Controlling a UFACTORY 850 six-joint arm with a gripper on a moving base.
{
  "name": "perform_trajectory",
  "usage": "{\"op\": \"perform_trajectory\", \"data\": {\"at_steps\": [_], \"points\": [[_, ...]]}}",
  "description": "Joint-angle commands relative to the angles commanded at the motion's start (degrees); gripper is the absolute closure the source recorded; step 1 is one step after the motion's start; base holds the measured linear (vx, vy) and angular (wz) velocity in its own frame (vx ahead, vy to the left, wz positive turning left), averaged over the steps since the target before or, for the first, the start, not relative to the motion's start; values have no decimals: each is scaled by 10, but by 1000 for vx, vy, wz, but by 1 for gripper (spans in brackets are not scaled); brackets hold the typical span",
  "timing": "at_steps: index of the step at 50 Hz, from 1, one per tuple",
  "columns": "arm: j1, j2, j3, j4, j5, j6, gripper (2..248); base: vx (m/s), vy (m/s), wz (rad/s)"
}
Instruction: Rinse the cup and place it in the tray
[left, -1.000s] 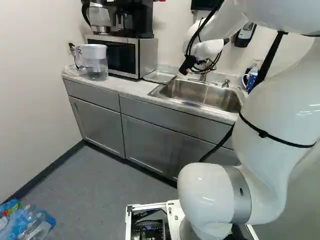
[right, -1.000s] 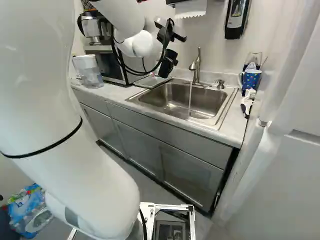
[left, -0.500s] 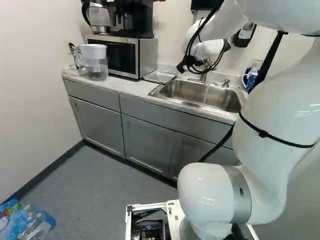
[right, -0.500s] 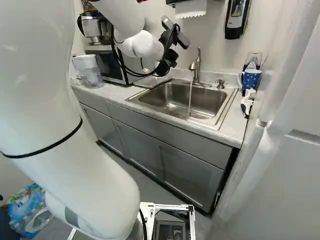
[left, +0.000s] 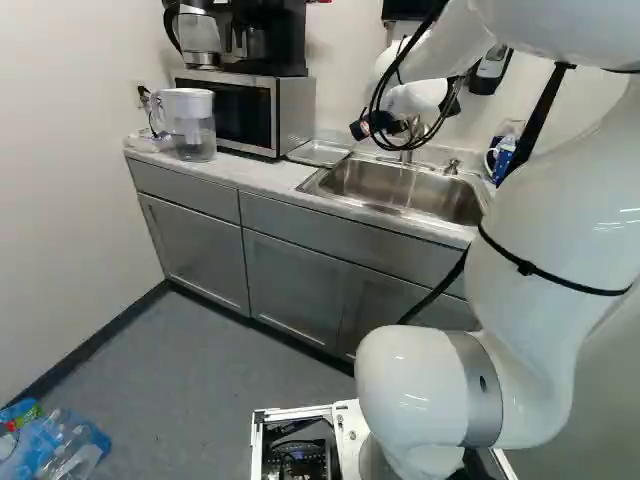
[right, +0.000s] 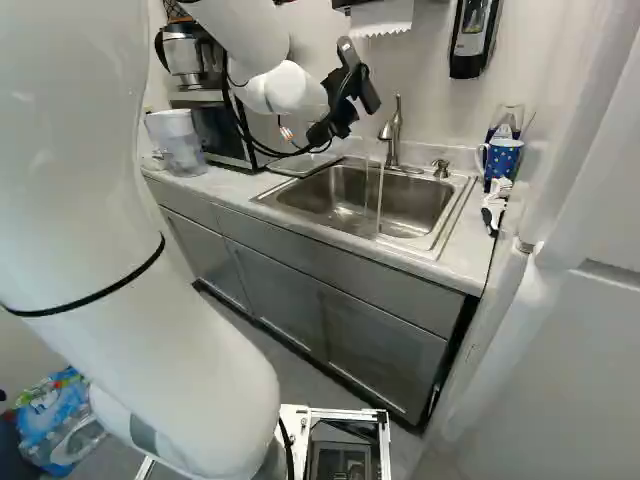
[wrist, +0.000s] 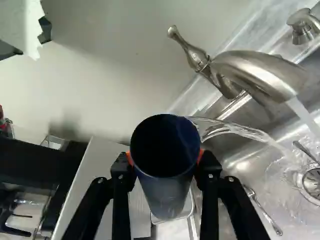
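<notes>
I can see the dark cup (wrist: 166, 185) held up in the air, tipped, near the running tap (wrist: 255, 72). The 2 fingers (wrist: 119, 175) stand apart by the cup's width, their orange pads pressed on it from 2 sides. Water spills off its rim in a bent stream toward the sink (right: 350, 228), while the tap pours its own straight stream there. The metal tray (left: 318, 152) lies on the counter (left: 235, 174), between sink and microwave (left: 240, 112); the cup isn't in it.
</notes>
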Motion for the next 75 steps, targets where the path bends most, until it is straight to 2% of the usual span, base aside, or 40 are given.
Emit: {"op": "perform_trajectory", "data": {"at_steps": [75], "points": [[0, 0, 0, 0, 0, 452, 125, 0, 0, 0]]}}
